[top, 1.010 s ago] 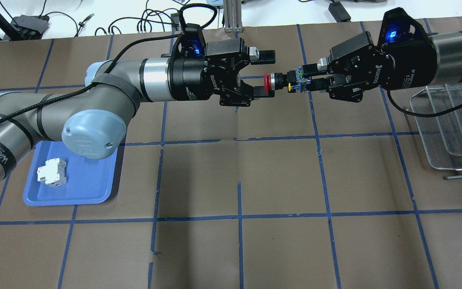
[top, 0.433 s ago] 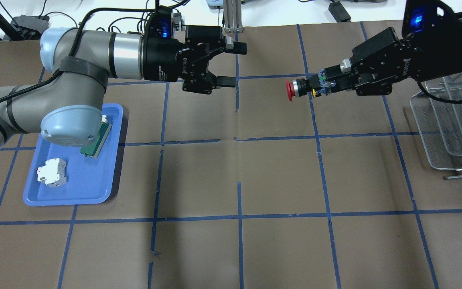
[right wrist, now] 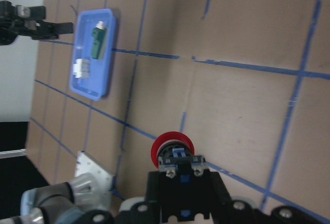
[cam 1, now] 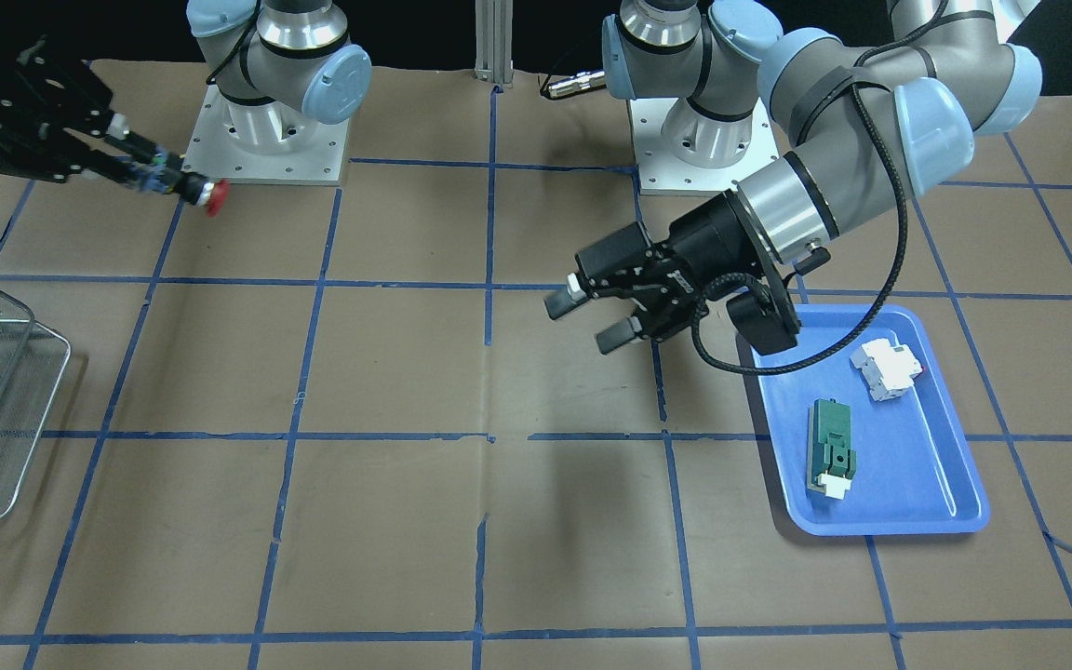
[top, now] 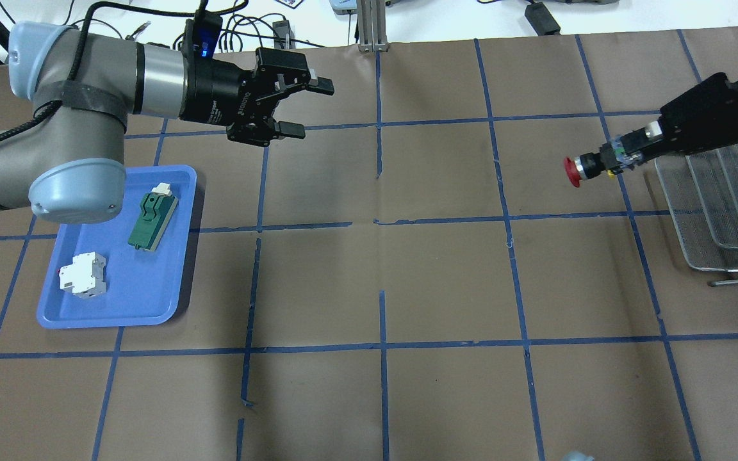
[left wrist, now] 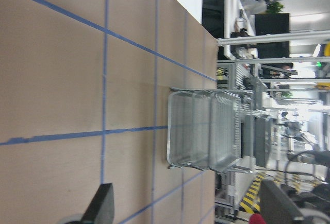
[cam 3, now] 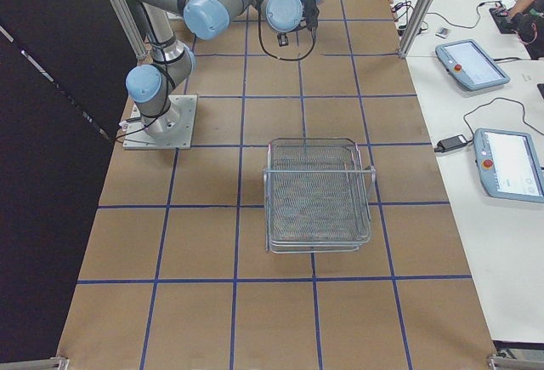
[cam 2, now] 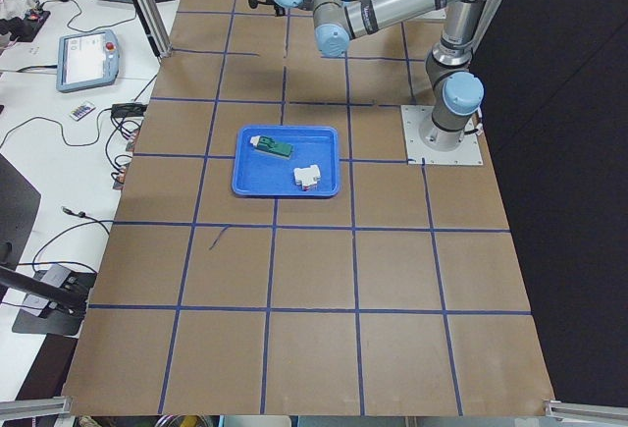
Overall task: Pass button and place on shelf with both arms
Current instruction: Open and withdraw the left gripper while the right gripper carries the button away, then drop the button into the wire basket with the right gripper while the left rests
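Left gripper (top: 308,109) drew back; right gripper (top: 625,155) carried the button (top: 583,168) toward the shelf (top: 715,211)

Arms: two, left arm (cam 1: 871,84) and right arm (cam 1: 289,33)
Grippers: two, left gripper (top: 311,109) and right gripper (top: 628,152)
Button (top: 577,169): one
Shelf (top: 696,218): one
Tray (top: 113,314): one
Green block (top: 151,221): one
White block (top: 84,275): one
Desk (top: 446,282): one

The black two-finger right gripper (right wrist: 180,180) is clamped on the body of a small red mushroom-capped push-button (right wrist: 171,142), and well beyond that button, across the brown blue-taped bench (right wrist: 242,105), a blue plastic tray (right wrist: 94,84) carries a green rectangular block (right wrist: 98,32) and a white breaker-like block (right wrist: 81,68).
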`<state>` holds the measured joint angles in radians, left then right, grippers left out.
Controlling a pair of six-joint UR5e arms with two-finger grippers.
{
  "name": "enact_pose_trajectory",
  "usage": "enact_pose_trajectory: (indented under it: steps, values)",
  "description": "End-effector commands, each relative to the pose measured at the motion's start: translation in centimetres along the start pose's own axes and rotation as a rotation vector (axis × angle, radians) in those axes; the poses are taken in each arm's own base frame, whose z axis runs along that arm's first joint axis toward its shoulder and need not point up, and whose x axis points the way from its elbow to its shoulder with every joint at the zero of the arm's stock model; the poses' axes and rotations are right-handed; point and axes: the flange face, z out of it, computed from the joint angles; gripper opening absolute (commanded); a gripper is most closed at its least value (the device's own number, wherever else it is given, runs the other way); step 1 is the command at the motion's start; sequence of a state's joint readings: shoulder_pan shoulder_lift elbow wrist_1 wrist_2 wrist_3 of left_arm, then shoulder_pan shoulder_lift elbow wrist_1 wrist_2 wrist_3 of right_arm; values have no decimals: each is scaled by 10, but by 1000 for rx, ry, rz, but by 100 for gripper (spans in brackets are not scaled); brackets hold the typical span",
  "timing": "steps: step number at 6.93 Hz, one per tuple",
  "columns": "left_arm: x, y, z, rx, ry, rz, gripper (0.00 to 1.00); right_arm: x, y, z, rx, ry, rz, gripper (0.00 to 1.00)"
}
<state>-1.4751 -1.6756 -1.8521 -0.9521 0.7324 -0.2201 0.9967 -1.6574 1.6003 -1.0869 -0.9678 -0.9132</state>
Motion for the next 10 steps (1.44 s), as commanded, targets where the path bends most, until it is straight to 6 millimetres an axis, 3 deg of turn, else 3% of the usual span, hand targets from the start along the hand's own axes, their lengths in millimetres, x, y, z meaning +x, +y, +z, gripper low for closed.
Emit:
enact_pose_trajectory:
  steps: [1, 2, 3, 4, 5, 6, 7, 10]
  values:
    - [-26, -1, -22, 67, -374, 71, 100, 21, 0, -44, -36, 408, -117, 24]
    - [-30, -8, -51, 43, -627, 153, 100, 32, -4, -61, -56, 583, -151, 22]
    - [0, -15, -80, -14, -689, 141, 100, 41, -7, -74, -74, 718, -191, 22]
    - [26, -25, -107, -72, -758, 113, 100, 66, -21, -75, -97, 763, -260, 23]
    - [56, -17, -131, -103, -810, 108, 100, 102, -35, -75, -107, 812, -285, 26]
    - [72, -8, -122, -130, -853, 142, 100, 141, -35, -79, -132, 800, -302, 27]
    - [86, 4, -103, -155, -854, 190, 100, 155, -29, -83, -139, 791, -293, 29]
    - [85, 16, -96, -175, -835, 217, 100, 180, -24, -69, -209, 768, -256, 37]
